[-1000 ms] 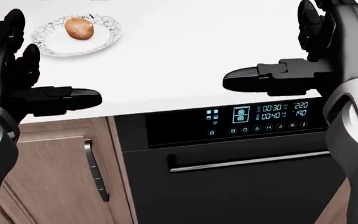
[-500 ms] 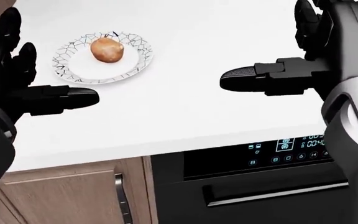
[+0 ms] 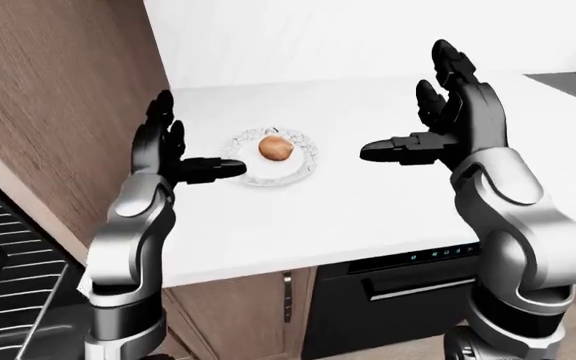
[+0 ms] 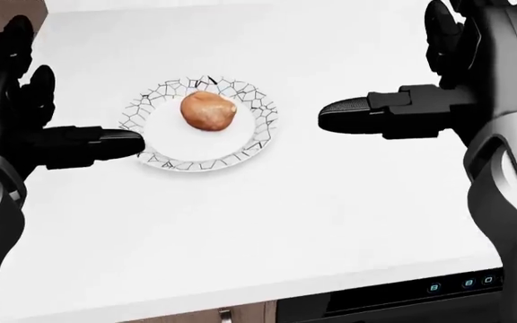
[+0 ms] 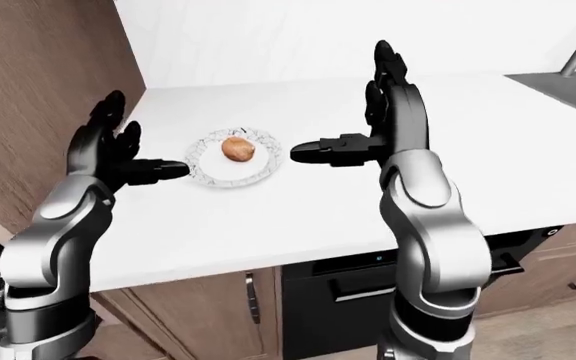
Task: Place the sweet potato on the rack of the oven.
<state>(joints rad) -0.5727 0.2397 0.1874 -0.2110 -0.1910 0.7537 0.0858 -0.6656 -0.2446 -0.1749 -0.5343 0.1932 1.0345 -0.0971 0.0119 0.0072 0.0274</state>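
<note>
Sweet potato [image 4: 208, 110]: lies on a crackle-patterned plate [image 4: 249, 145] on the white surface [image 4: 267, 222], between both hands, touching neither.
Left robot hand [image 4: 38, 128]: spread wide, empty, thumb tip just beside the plate's left rim.
Right robot hand [image 4: 438, 87]: spread wide, empty, to the right, apart from the plate.
Eye views only: wood wall panel [image 3: 58, 97] left; sink corner [image 5: 568, 86] far right.
Near edge: oven controls [image 4: 461, 284] below; bare surface around the plate.
</note>
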